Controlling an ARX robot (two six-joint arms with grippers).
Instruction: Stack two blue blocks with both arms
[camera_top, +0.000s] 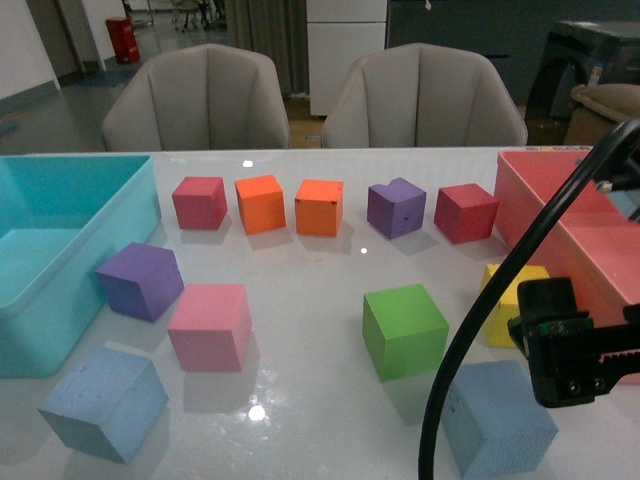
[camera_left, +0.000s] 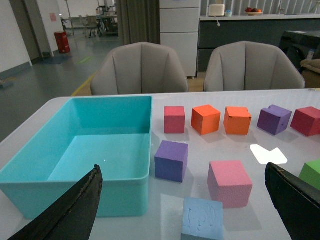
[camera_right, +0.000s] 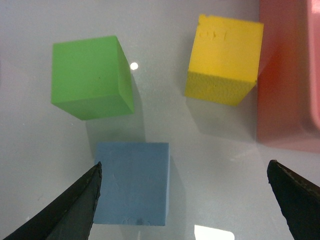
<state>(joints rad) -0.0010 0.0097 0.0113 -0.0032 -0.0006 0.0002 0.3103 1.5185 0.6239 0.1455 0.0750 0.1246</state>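
From the front, both blue blocks sit on the white surface (camera_top: 300, 270) at its near edge, well apart and unstacked. The left blue block (camera_top: 105, 400) lies just in front of the teal bin (camera_top: 30, 340), near the pink cube (camera_top: 210, 325). The right blue block (camera_top: 500, 425) lies near the green cube (camera_top: 403, 330) and the yellow cube (camera_top: 515, 310), partly behind the right arm (camera_top: 565, 345) and its black cable. The left arm does not appear in this view.

Each wrist camera catches only one blue block. The left wrist view shows the left blue block (camera_left: 202, 219) cut off by the frame edge, its top face pale, matte and dimpled. The left fingers (camera_left: 75, 210) are spread wide apart, holding nothing.

The right wrist view looks down on the right blue block (camera_right: 132, 182), flat on the surface and showing a smooth sky-blue top with faint marks. The right fingers (camera_right: 295, 200) are also spread wide and empty; the block sits between them, closer to one finger than the other. Beyond it lie the green cube (camera_right: 92, 77), the yellow cube (camera_right: 225, 50) and a pink bin (camera_right: 280, 75).
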